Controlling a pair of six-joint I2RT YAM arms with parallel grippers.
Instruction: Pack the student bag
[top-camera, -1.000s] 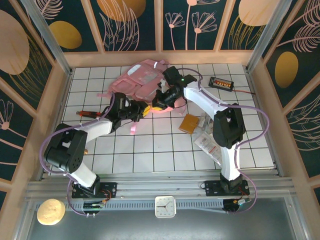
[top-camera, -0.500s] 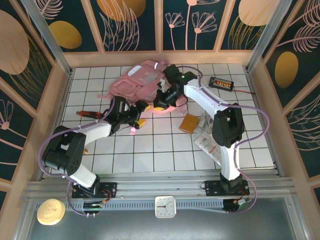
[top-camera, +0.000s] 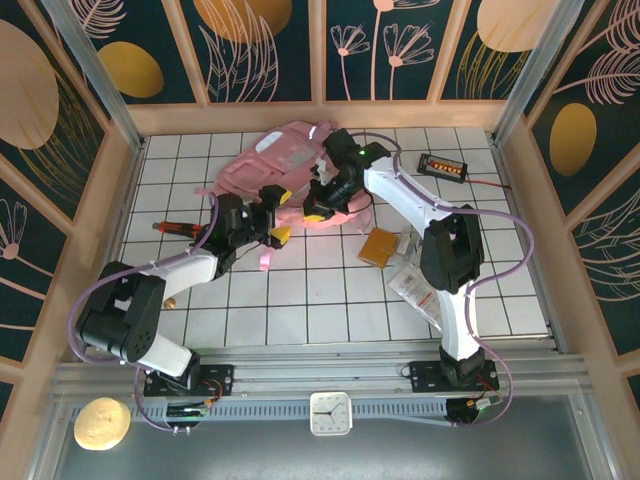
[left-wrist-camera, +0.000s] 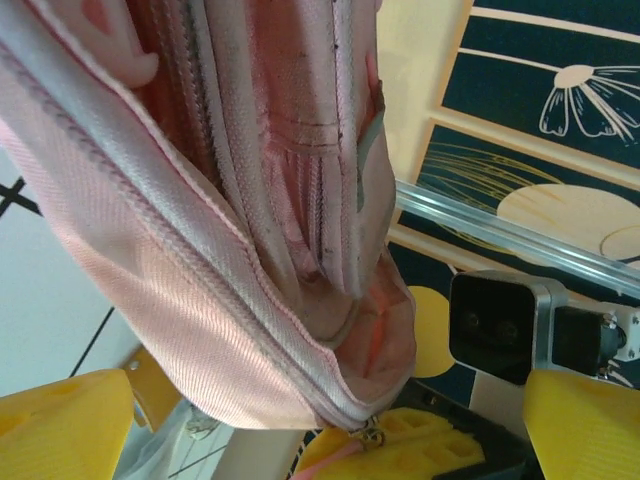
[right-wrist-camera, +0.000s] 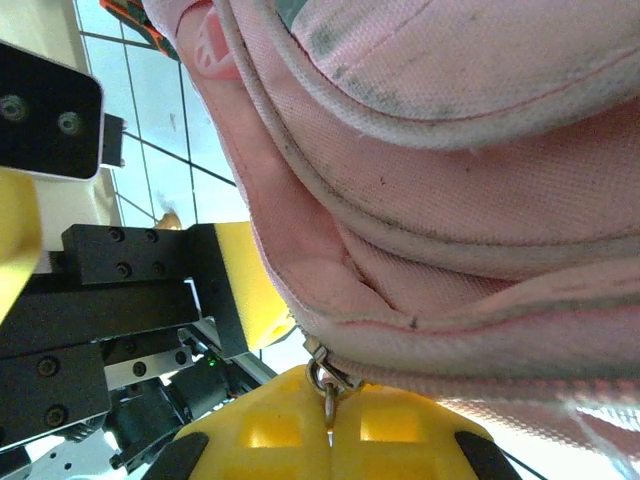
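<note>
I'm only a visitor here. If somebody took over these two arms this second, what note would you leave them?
Grippers: the left gripper is open, with fabric between its fingers but not clamped. The right gripper is shut on the zip pull.
Things: the student bag lies at the far middle of the table. A red pen-like item, a brown flat item and paper packets lie outside it.
Done: the zip is gripped.
Left, probably: open the bag, load those items and zip it up. What is inside cannot be seen.
</note>
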